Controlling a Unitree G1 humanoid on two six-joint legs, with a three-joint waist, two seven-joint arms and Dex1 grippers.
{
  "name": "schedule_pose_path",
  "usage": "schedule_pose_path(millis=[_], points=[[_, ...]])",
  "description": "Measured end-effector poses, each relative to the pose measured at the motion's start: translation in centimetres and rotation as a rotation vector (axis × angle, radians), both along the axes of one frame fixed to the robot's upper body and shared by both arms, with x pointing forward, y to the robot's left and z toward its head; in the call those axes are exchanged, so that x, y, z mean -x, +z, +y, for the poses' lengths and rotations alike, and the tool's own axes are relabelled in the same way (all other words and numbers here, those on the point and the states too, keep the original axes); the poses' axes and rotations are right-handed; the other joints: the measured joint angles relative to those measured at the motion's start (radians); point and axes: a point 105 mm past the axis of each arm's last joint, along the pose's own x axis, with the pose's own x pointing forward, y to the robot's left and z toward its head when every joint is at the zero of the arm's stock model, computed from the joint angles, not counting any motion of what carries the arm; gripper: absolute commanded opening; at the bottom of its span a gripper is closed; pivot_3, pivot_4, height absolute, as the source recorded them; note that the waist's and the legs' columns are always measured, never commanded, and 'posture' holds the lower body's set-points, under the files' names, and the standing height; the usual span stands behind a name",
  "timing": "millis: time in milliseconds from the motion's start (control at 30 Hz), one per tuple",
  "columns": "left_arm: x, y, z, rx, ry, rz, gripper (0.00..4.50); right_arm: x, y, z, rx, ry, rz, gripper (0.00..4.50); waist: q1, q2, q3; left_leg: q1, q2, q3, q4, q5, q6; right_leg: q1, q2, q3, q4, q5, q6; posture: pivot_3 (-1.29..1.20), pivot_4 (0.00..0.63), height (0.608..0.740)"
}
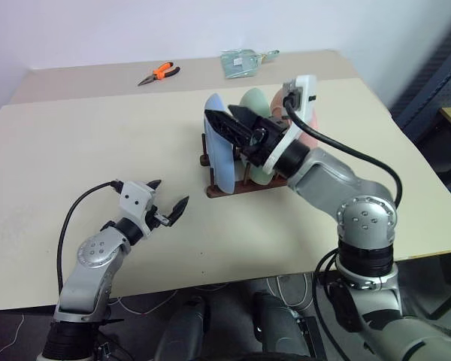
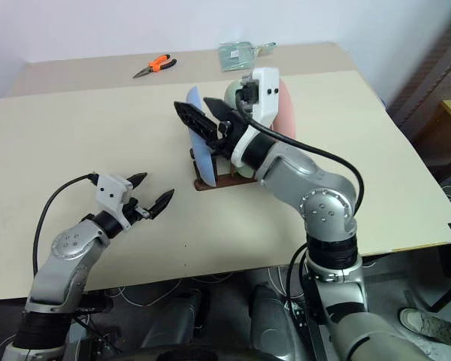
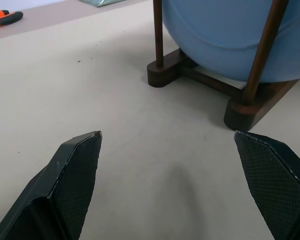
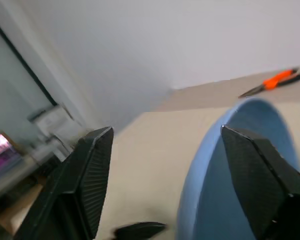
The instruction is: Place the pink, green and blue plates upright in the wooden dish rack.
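Rack: the wooden dish rack sits mid-table, slightly right of centre, with all 3 plates standing on edge between its pegs.
Blue plate: the blue plate stands upright in the leftmost occupied slot, its rim leaning a little to the left.
Green plate: the green plate stands just right of the blue one, mostly hidden behind the right arm.
Pink plate: the pink plate is the rightmost, upright, also partly hidden.
Right gripper: the right gripper hovers at the blue plate's upper rim with its fingers spread apart and nothing between them; in its wrist view the plate edge lies beside 1 finger, not pinched.
Left gripper: the left gripper rests low over the table, near left of the rack, spread wide and empty.
Progress: 3 of 3 plates appear racked; what seems left is pulling the right arm clear without tipping the blue plate.
Other items: orange-handled pliers and a clear packet lie at the far edge.
Writing: none readable; the packet's print is too small to tell.
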Motion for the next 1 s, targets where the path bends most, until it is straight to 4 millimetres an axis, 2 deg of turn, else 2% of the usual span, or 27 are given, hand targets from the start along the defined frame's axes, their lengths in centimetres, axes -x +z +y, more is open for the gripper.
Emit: schedule_pose_path(millis=[133, 267, 300, 400, 467, 567, 667, 733, 800, 1000], points=[[0.0, -0.1, -0.4, 0.005, -0.012, 0.003, 4.37, 0.1, 0.4, -0.6, 0.097, -0.013, -0.08, 3.47, 0.002, 0.0, 0.0, 0.0, 0.0, 0.0, 0.0, 0.0, 0.0, 0.0, 0.0, 0.0, 0.0, 0.0, 0.0, 0.0, 0.15, 0.732], [-0.1, -0.1, -0.9, -0.001, -0.026, 0.0, 4.37, 0.7, 1.7, -2.3, 0.23, -0.039, -0.238, 3.47, 0.005, 0.0, 0.0, -0.001, 0.0, 0.0, 0.001, 0.0, 0.0, 0.0, 0.0, -0.001, -0.001, 0.0, 0.0, 0.0, 0.15, 0.732], [-0.2, 0.1, -1.0, -0.002, -0.032, -0.008, 4.37, 1.0, 2.0, -3.2, 0.274, -0.045, -0.278, 3.47, 0.008, 0.0, 0.0, -0.002, 0.0, 0.0, 0.001, 0.0, 0.001, 0.001, -0.001, -0.001, -0.002, 0.0, 0.0, 0.0, 0.15, 0.732], [-0.5, 0.2, -1.0, -0.005, -0.031, -0.012, 4.37, 1.0, 3.5, -8.5, 0.348, -0.182, -0.361, 3.47, 0.018, 0.0, 0.0, -0.002, -0.001, 0.0, 0.003, -0.002, 0.003, 0.003, -0.001, -0.002, -0.005, -0.001, 0.001, 0.0, 0.15, 0.732], [-0.6, -0.2, -0.8, -0.009, -0.029, 0.001, 4.37, 0.8, 3.4, -11.9, 0.378, -0.28, -0.351, 3.47, 0.024, 0.0, 0.0, -0.002, 0.0, 0.0, 0.002, -0.002, 0.004, 0.004, -0.001, -0.002, -0.008, -0.001, 0.002, 0.0, 0.15, 0.732], [-0.8, -0.5, -0.7, -0.02, -0.029, 0.005, 4.37, 0.2, 1.0, -17.4, 0.425, -0.435, -0.251, 3.47, 0.028, 0.001, 0.0, -0.002, 0.0, 0.001, 0.002, -0.002, 0.004, 0.006, -0.001, -0.002, -0.012, -0.001, 0.001, 0.0, 0.15, 0.732], [-1.3, -0.8, -0.5, -0.026, -0.028, 0.01, 4.37, 0.9, -3.9, -21.4, 0.526, -0.495, -0.1, 3.47, 0.031, 0.002, -0.001, -0.002, 0.0, 0.001, 0.002, -0.003, 0.005, 0.007, -0.001, -0.003, -0.014, -0.001, 0.001, 0.0, 0.15, 0.732], [-1.4, -1.3, -0.2, -0.044, -0.02, 0.021, 4.37, 1.6, -6.9, -22.4, 0.585, -0.477, -0.019, 3.47, 0.027, 0.003, 0.0, -0.002, 0.0, 0.002, 0.003, -0.003, 0.005, 0.007, -0.001, -0.001, -0.014, -0.001, 0.001, 0.0, 0.15, 0.732], [-1.4, -1.5, 0.2, -0.067, -0.025, 0.029, 4.37, 2.0, -8.5, -22.7, 0.626, -0.464, 0.011, 3.47, 0.019, 0.005, 0.0, -0.001, 0.0, 0.003, 0.003, -0.003, 0.005, 0.007, -0.001, 0.0, -0.013, -0.001, 0.0, 0.0, 0.15, 0.732], [-1.1, -1.6, 1.0, -0.092, -0.016, 0.029, 4.37, 2.0, -10.0, -21.2, 0.653, -0.389, -0.005, 3.47, 0.015, 0.006, -0.001, -0.001, 0.001, 0.003, 0.003, -0.003, 0.005, 0.008, -0.001, 0.0, -0.014, 0.0, 0.001, 0.0, 0.15, 0.732]])
